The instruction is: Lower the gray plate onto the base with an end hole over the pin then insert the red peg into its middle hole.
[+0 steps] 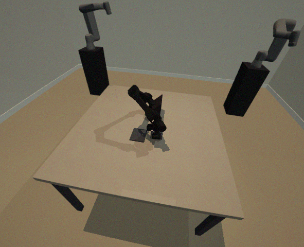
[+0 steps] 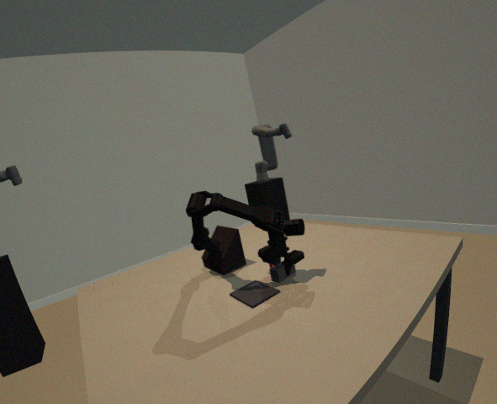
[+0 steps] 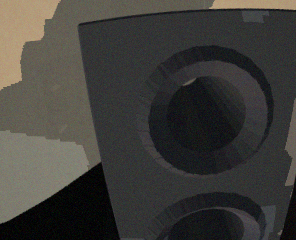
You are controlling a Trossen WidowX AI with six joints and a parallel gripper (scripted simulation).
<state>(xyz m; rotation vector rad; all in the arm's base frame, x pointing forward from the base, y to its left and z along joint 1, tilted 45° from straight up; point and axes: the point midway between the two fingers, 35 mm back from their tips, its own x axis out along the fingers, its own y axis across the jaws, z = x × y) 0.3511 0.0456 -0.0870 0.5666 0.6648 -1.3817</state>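
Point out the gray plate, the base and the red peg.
Gray plate (image 1: 160,136) (image 2: 277,273) (image 3: 123,100): top, exterior, wrist views; bare gray surface.
Base (image 1: 137,135) (image 2: 253,296): top, exterior views; flat upper face.
Red peg (image 2: 271,265): exterior view; small visible red part.

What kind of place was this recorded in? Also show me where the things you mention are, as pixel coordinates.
Probably a robot lab or test room: a black arm (image 1: 152,115) (image 2: 244,210) works at a plain table (image 1: 173,170) (image 2: 222,356), and two gray arms stand on black pedestals (image 1: 94,71) (image 1: 246,90) near bare walls.
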